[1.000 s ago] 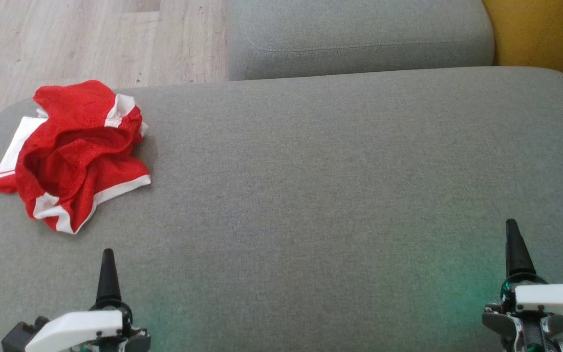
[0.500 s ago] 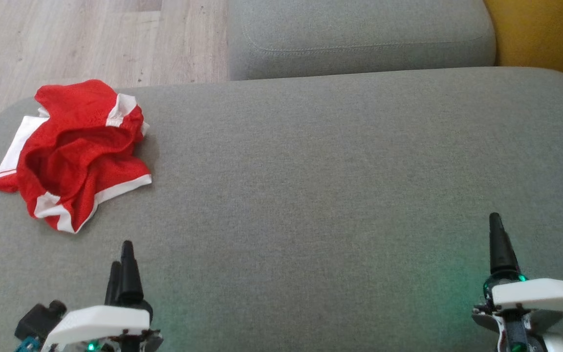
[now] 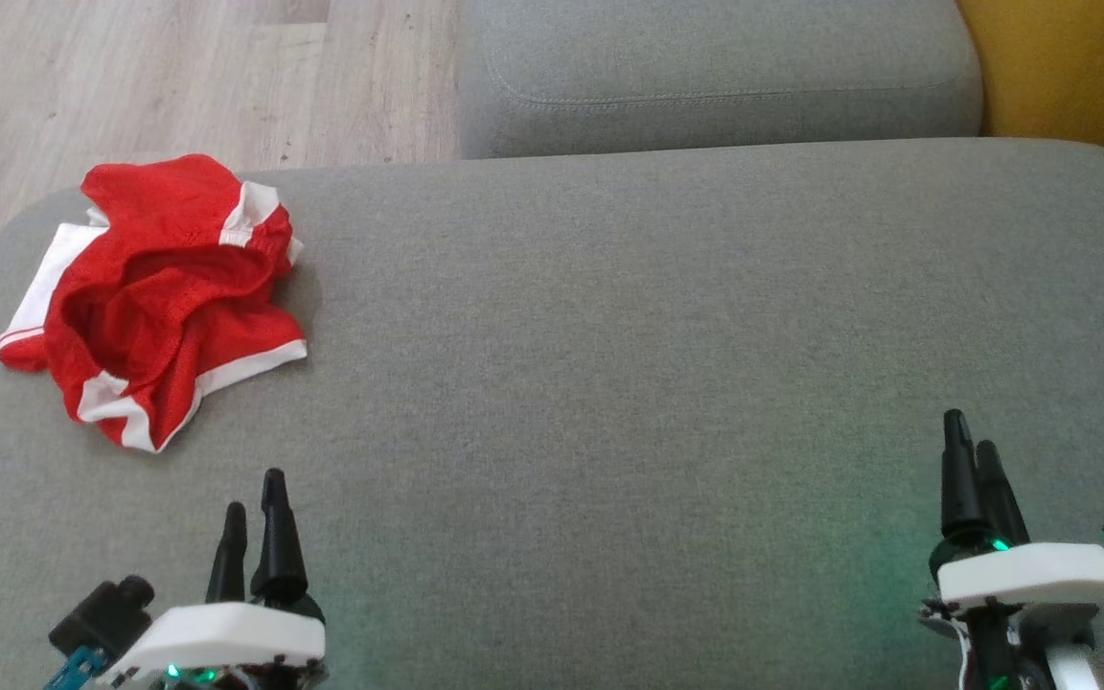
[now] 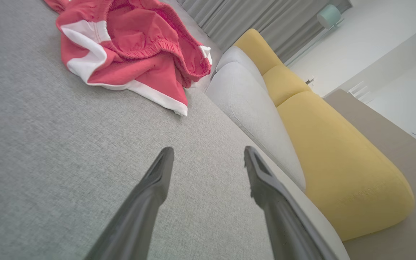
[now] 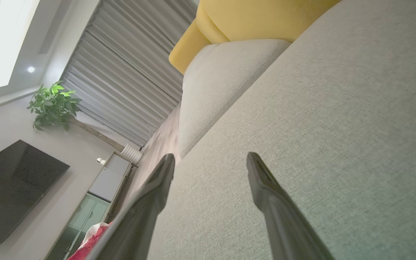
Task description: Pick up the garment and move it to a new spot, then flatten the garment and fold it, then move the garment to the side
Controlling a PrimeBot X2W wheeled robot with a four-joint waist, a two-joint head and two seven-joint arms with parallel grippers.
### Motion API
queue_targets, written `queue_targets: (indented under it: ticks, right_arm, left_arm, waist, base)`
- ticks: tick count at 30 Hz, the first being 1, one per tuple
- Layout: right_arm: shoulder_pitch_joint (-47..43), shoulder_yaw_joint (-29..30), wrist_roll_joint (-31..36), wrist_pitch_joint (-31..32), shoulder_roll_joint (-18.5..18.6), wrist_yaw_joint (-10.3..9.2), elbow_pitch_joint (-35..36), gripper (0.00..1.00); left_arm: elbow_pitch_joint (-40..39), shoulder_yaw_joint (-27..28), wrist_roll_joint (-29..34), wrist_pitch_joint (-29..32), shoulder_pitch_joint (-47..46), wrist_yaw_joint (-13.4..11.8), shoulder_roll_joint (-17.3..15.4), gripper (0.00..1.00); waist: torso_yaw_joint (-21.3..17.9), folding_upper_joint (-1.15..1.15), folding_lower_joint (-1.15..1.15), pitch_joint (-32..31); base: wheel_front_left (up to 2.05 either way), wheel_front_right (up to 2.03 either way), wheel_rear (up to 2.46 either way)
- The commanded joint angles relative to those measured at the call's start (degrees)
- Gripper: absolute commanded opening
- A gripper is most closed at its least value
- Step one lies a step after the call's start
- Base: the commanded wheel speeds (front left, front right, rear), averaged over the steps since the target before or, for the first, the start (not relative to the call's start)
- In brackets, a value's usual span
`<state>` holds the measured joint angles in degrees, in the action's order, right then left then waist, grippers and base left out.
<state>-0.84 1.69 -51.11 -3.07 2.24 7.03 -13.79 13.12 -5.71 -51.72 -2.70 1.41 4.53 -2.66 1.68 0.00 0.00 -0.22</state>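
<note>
Grey fabric cushion (image 3: 609,335) carries one item: crumpled red garment (image 3: 159,297) w/ white trim, resting directly on cushion top, ahead of left tool (image 3: 254,491) & slightly to its left, well apart from right tool (image 3: 969,431).

- Grey sofa seat (image 3: 609,335) underneath, grey cushion (image 3: 715,77) straight ahead.
- Yellow cushion (image 3: 1069,67) ahead right.
- Pale wood floor (image 3: 130,77) ahead left.
- Grey curtains (image 5: 121,83), potted plant (image 5: 52,106), dark television (image 5: 13,187) beyond.

Garment (image 3: 154,292) red, white trim; cushion (image 3: 667,383) grey; neighbouring cushion (image 4: 338,151) yellow; floor (image 3: 130,86) pale wood.
</note>
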Motion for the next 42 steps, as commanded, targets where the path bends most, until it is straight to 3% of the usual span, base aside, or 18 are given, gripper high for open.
queue_targets:
  ticks: [1, 42]
  right_arm:
    - [0.96, -1.08, 1.97, -0.78, 0.33, 0.22, 2.27, 1.0]
    - [0.94, -5.36, 33.29, -7.7, 0.52, 0.37, -0.34, 1.0]
  left_arm:
    - [-1.71, 0.33, 1.96, -1.07, -1.51, -0.14, -0.65, 1.0]
    - [2.05, -3.9, 29.18, -8.04, -0.72, -2.9, -1.67, 1.0]
  waist:
    - [0.07, 0.0, 0.0, -0.03]
    - [1.37, 0.0, 0.0, -0.87]
  base:
    - [0.0, 0.0, 0.0]
    - [0.0, 0.0, 0.0]
